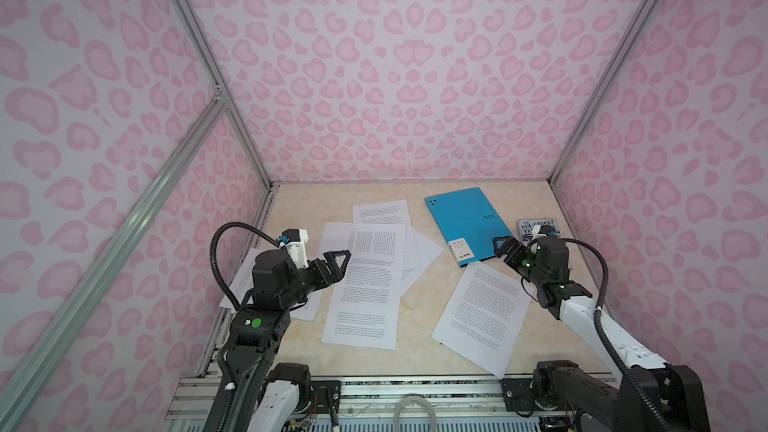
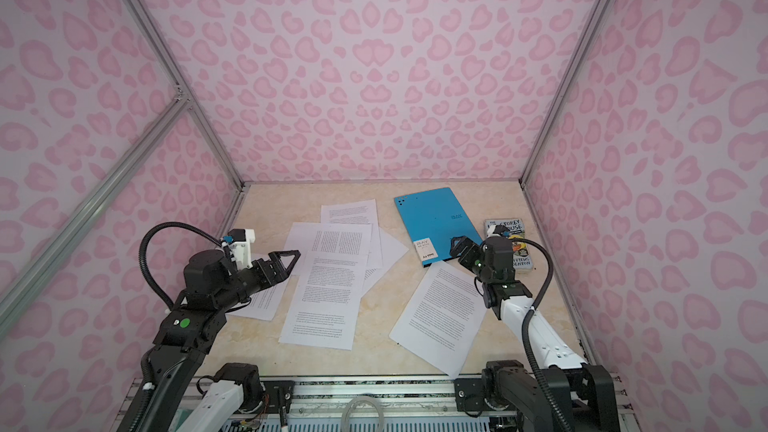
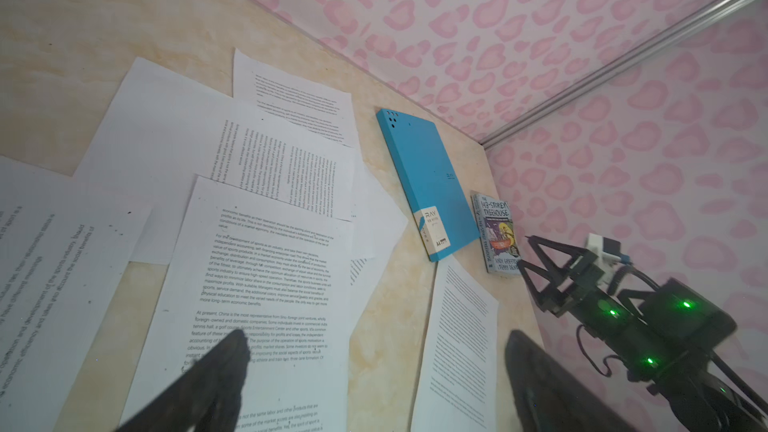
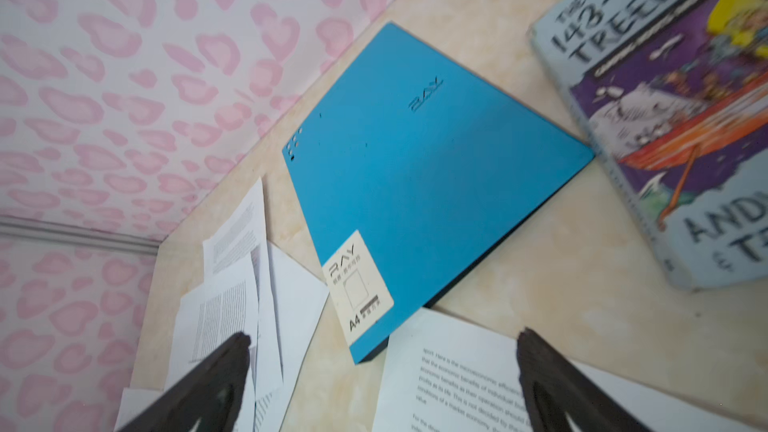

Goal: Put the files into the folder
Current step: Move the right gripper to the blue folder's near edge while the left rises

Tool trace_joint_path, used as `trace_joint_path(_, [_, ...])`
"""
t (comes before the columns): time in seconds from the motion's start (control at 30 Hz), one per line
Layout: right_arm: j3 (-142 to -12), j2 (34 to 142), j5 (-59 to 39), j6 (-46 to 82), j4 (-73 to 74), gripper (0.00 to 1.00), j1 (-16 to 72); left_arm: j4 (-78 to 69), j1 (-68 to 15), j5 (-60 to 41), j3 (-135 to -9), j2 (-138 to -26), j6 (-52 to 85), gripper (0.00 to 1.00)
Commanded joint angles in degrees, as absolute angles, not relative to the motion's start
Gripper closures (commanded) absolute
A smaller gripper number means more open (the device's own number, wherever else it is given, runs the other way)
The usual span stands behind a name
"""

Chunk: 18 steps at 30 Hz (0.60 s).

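Blue flat folder (image 1: 467, 222) lies by thin files (image 1: 365, 297); left gripper (image 1: 340, 258) and right gripper (image 1: 501, 245) gape.

— Where's the folder (image 1: 465, 220)?
— I see it far right, shut and lying flat, blue cover up, turned a little askew. There's a white label (image 1: 459, 252) on its near left corner and a "RAY" mark toward its right edge.
— And the files (image 1: 368, 280)?
— White sheets of dense black print, all flat. Most overlap in a loose fan left of the folder. One sheet (image 1: 482, 317) lies alone, near right, its far corner just beside the folder's near edge.
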<state>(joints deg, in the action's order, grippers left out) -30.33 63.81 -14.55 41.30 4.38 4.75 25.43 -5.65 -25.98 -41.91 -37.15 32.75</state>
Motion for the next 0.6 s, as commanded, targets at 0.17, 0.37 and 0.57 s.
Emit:
trace_joint_path(0.17, [-25.36, 69.12, -12.01, 43.8, 6.38, 0.0, 11.25, 31.39, -5.56, -26.49, -43.22, -34.35, 25.42, 0.03])
trace_joint_path(0.37, [-27.67, 78.21, -16.26, 42.09, 11.39, 0.0, 11.34, 31.29, -5.61, -27.45, -42.72, -35.55, 25.05, 0.03])
trace_joint_path(0.57, [-30.44, 85.86, -17.65, 41.22, 14.86, 0.0, 11.25, 31.43, -5.62, -26.07, -42.36, -33.94, 25.07, 0.03])
